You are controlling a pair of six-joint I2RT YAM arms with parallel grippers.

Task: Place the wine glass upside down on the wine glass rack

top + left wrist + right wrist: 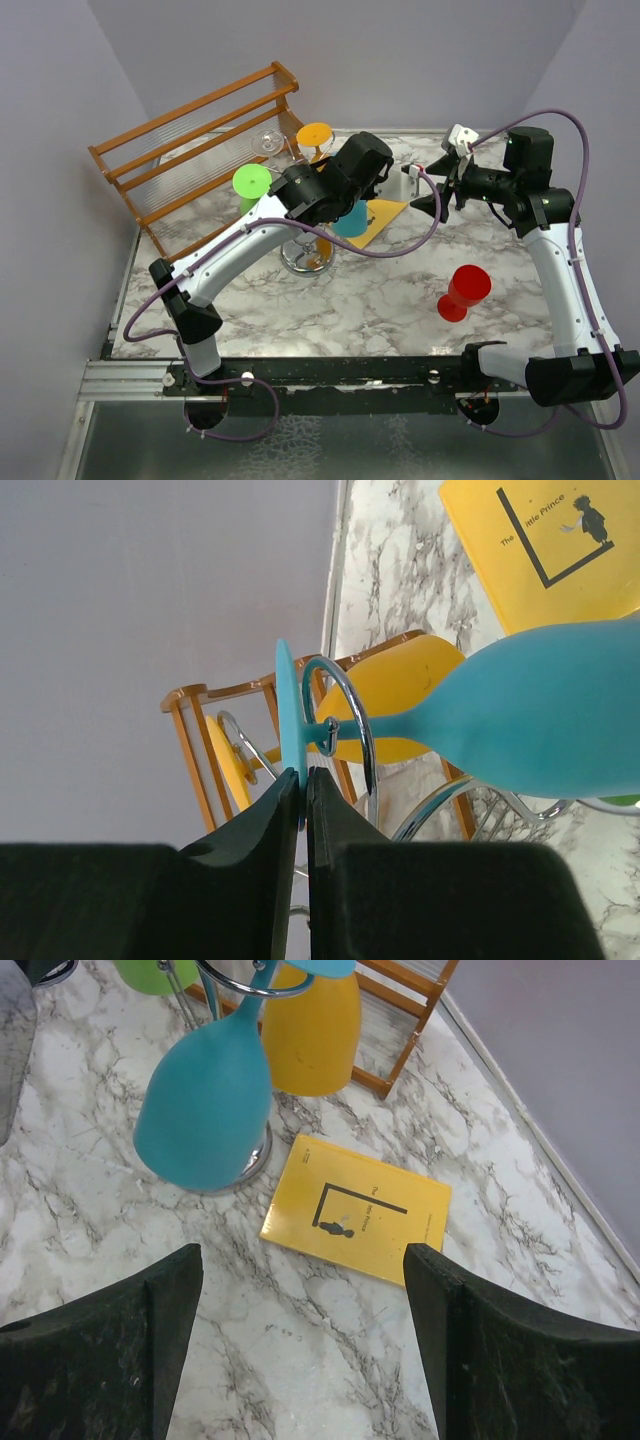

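Left wrist view: frosted teal wine glass [560, 720] hanging upside down on the wine glass rack [300, 262], slim stem threaded through a curled chrome wire loop, thin disc foot just beyond it. Left gripper [303, 780] closed edge-on over that foot's rim, matte black fingers nearly touching. Right gripper [302, 1255] spread wide, holding nothing, hovering over a glossy yellow book [357, 1210] on the veined marble table [380, 300]. Top view: rack at 9 o'clock from table centre, shiny round base, yellow glass [312, 1030] and green glass [252, 182] alongside; red glass [465, 290] at 4 o'clock. Likely step: letting go. Next move probably calling for a gentle parting of the fingers, then a straight retreat without nudging the foot off its loop.
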